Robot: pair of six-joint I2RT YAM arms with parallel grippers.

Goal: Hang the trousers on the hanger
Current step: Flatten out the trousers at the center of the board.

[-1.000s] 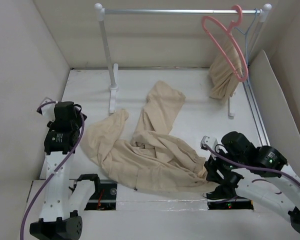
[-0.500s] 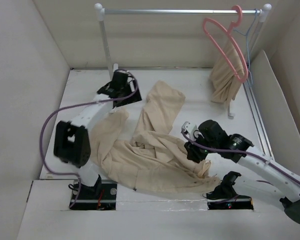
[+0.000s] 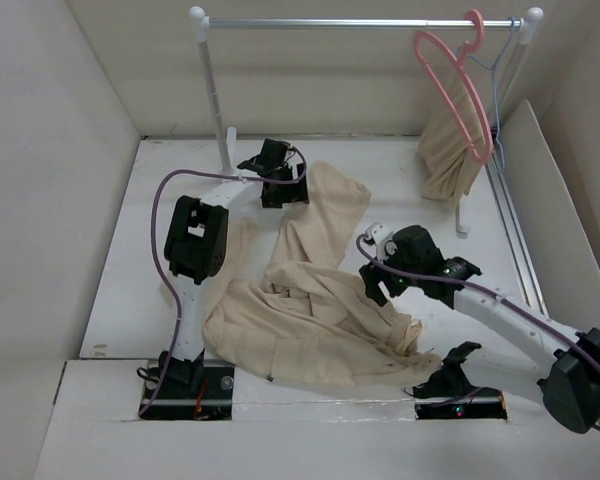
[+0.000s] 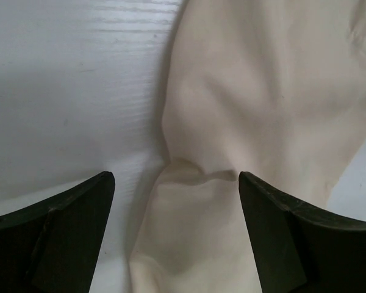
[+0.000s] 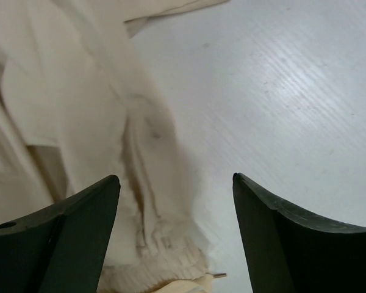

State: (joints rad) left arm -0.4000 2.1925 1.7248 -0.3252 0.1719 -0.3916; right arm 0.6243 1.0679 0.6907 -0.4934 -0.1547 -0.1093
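Trousers edge under splayed left hand

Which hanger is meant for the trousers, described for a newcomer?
Find the metal rail across the back and follow it to its right end. The hanger there is thick pink plastic with a curved hook, unlike the thin grey-blue wire hanger beside it.

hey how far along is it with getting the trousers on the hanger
Nothing done yet: the trousers lie spread on the table, and the hanger hangs on the rail. In hand: left gripper and right gripper, both open, hover over them. Left: grasp, lift, drape.
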